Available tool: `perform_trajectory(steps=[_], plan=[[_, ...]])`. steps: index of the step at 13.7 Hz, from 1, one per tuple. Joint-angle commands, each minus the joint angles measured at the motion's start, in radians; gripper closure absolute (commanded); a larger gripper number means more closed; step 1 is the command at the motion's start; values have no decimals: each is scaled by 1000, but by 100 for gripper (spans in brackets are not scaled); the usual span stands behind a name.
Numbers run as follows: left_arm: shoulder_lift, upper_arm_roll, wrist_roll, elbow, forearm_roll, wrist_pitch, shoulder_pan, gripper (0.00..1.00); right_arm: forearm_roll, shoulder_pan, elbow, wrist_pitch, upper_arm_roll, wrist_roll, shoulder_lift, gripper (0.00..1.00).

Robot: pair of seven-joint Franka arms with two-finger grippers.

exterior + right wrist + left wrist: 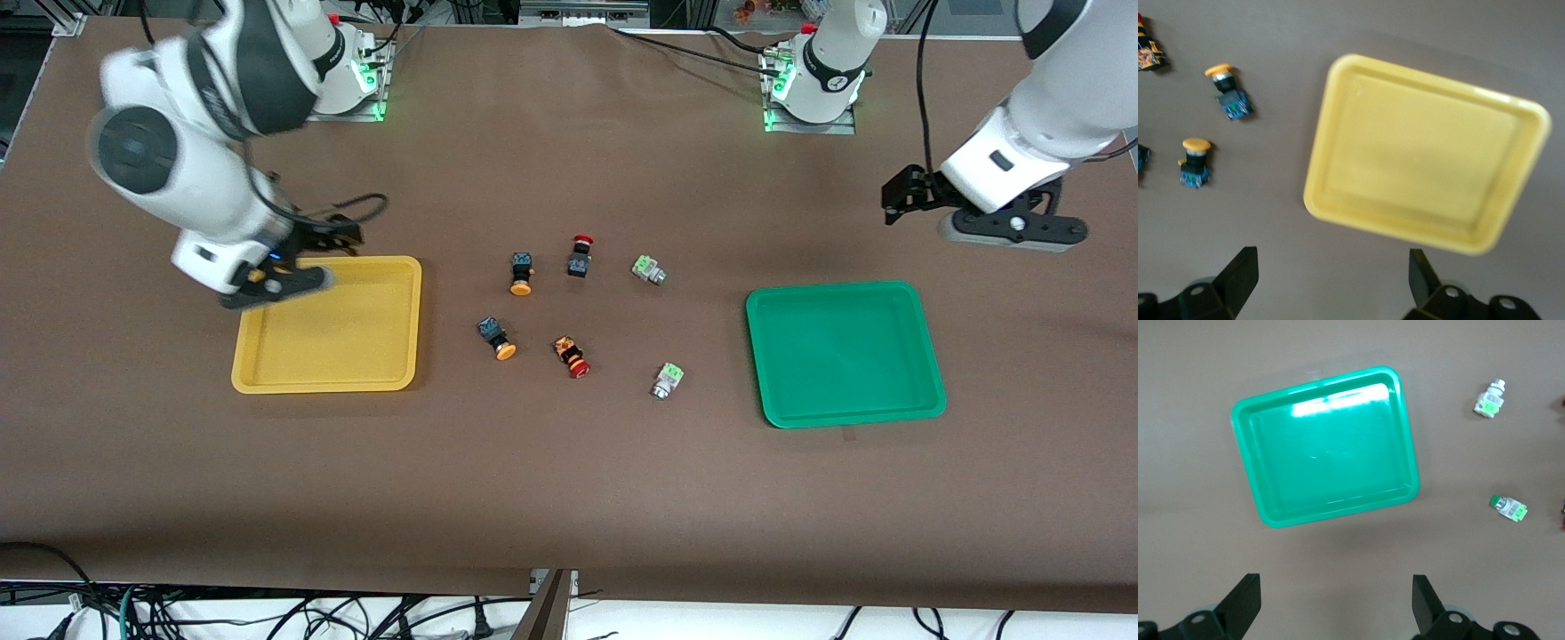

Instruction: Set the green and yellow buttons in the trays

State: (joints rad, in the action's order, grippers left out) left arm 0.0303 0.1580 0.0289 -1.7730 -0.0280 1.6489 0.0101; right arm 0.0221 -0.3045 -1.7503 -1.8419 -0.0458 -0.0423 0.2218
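Observation:
The yellow tray (356, 342) lies toward the right arm's end and the green tray (845, 356) toward the left arm's end; both hold nothing. Between them lie two yellow buttons (521, 276) (498, 340) and two green buttons (649, 270) (666, 380). My right gripper (271, 289) hangs open and empty over the table at the yellow tray's edge (1331, 280). My left gripper (1013, 233) hangs open and empty over bare table beside the green tray (1336, 603). The right wrist view shows the yellow tray (1425, 153) and both yellow buttons (1228, 90) (1195, 162). The left wrist view shows the green tray (1325, 447) and both green buttons (1489, 400) (1509, 508).
Two red-capped switches (581, 256) (571, 356) lie among the buttons in the middle of the brown table. One of them shows at the edge of the right wrist view (1148, 50). The arm bases stand along the table edge farthest from the front camera.

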Motion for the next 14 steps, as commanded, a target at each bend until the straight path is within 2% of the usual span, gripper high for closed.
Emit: perform_trajectory(steps=[1,3,6,12,13,14], plan=[[-126,49,-15,47,29,-3,13,0,12,-80,5,-174,6,-13,134,0],[-299,72,-10,154,37,26,51,0,45,-132,12,-328,6,-56,230,0],[-522,72,-10,308,40,141,114,0,48,-200,17,-529,7,-79,353,0],[-775,72,-4,325,36,585,211,0,48,-263,15,-695,7,-119,468,0],[-792,72,-3,320,28,635,237,0,48,-263,15,-700,7,-119,473,2],[-797,68,-3,311,28,647,263,0,48,-262,15,-701,7,-119,475,10]])
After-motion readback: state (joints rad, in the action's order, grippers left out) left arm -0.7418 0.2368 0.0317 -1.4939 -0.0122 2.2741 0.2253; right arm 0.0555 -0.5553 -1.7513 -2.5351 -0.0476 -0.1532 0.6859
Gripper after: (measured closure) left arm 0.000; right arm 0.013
